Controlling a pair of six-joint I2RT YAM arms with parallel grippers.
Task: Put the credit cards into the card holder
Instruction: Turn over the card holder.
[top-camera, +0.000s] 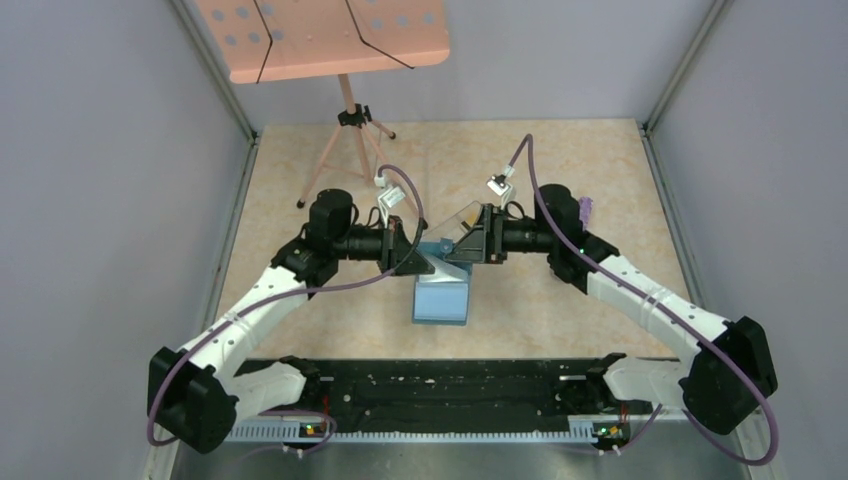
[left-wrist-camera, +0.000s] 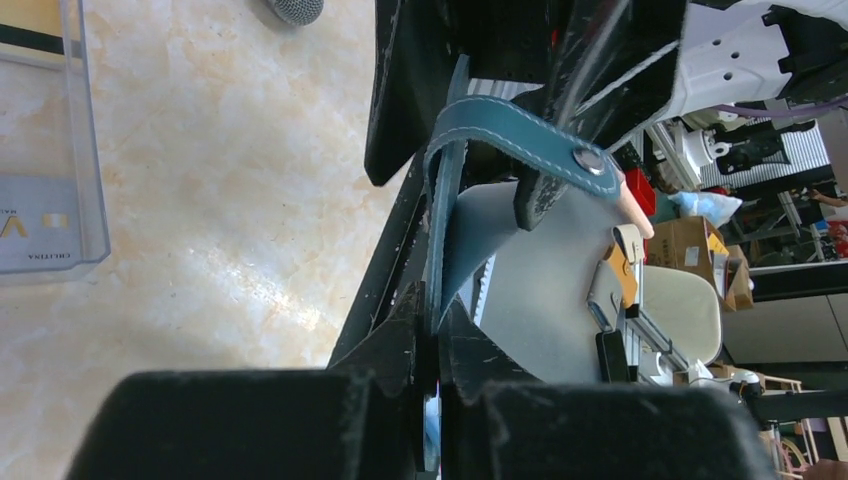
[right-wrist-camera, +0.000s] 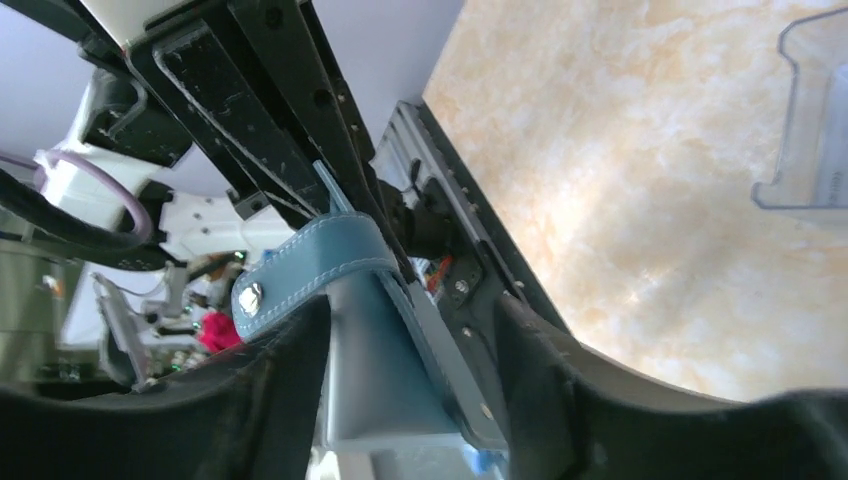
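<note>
**Left gripper (top-camera: 418, 258) clamps the card holder (top-camera: 440, 300); right gripper (top-camera: 478, 245) stands apart around it**

The left arm reaches in to the middle of the marbled tabletop (top-camera: 560, 170). Its wrist view shows the left gripper (left-wrist-camera: 432, 330) closed narrow on the thin edge of the teal card holder (left-wrist-camera: 520, 270). The closing tab (left-wrist-camera: 520, 130) with its snap curls over the top. The holder stands upright between the two grippers; whether its lower edge touches the tabletop cannot be told. From the right, the right gripper (right-wrist-camera: 410, 330) has its fingers spread on either side of the card holder (right-wrist-camera: 370, 380), not pressing it. The credit cards, a yellow-gold card (left-wrist-camera: 28, 18) and a pale grey-blue card (left-wrist-camera: 40, 215), lie in the clear box (left-wrist-camera: 92, 150) on the table, apart from the holder.
</note>
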